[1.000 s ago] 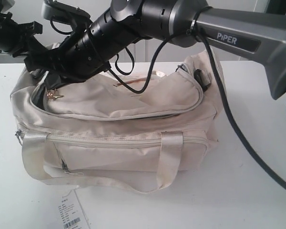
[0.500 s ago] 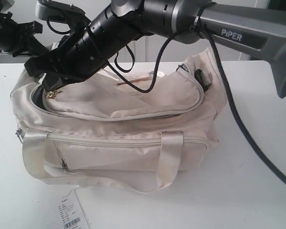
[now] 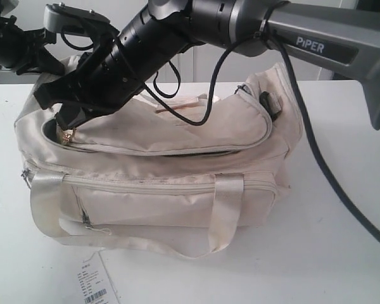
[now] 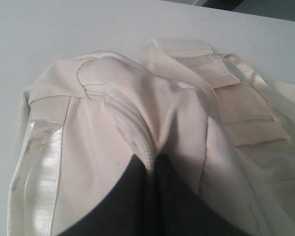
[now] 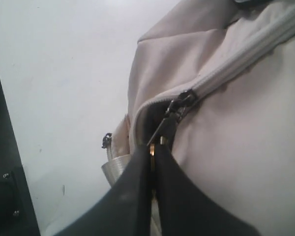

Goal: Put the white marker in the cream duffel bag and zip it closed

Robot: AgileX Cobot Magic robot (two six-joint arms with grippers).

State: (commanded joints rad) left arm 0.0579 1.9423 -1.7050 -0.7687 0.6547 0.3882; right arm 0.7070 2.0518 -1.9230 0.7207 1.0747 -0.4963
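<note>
The cream duffel bag (image 3: 158, 190) lies on the white table, its top zipper running round the flap. My right gripper (image 3: 66, 126) reaches across to the bag's left end. It is shut on the zipper pull (image 5: 169, 120), whose gold charm (image 3: 66, 136) hangs just below the fingertips. Behind the slider the zipper (image 5: 246, 54) is closed; ahead of it a short gap shows dark lining (image 5: 147, 118). My left gripper (image 4: 150, 169) is shut on the zipper seam at that same end of the cream duffel bag (image 4: 113, 147). The white marker is out of view.
A paper barcode tag (image 3: 95, 285) lies on the table (image 3: 342, 253) in front of the bag. The right arm's black cable (image 3: 323, 171) hangs past the bag's right end. Shiny strap handles (image 3: 225, 209) droop over the front. The left arm (image 3: 12, 47) is at the far left.
My right gripper has moved along the bag's end with the zipper pull. The dark opening at the left end is still there.
</note>
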